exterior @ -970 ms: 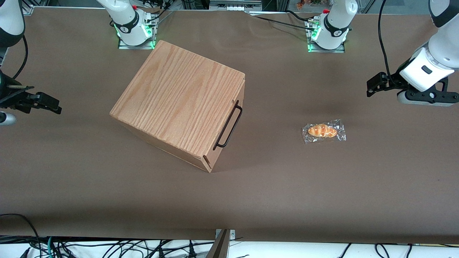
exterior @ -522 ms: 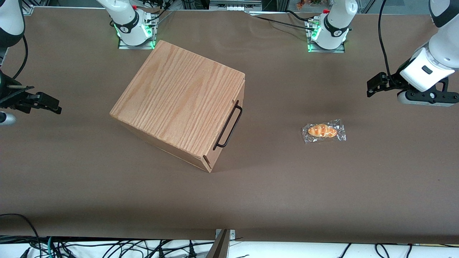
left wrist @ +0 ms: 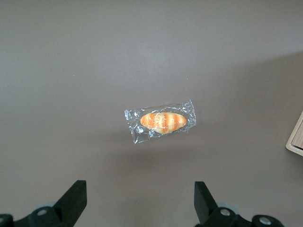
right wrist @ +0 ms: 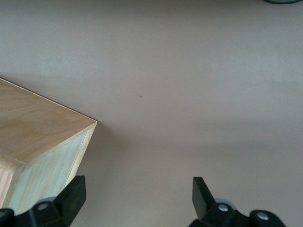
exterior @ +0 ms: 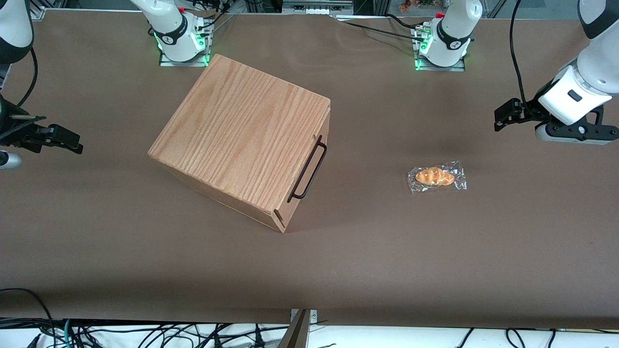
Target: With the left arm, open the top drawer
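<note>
Spread wide and holding nothing, the end effector [left wrist: 138,203] of the left arm [exterior: 575,92] hangs above the table [exterior: 435,256] near a wrapped bun [exterior: 436,177]. The top drawer [exterior: 309,166] is shut in its box [exterior: 242,140], well apart from it.

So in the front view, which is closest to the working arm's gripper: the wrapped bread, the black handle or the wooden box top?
From the gripper, fingers open, hanging above the table:
1. Wrapped bread, nearer the camera.
2. Black handle, on the drawer front.
3. Wooden box top, toward the parked arm.
</note>
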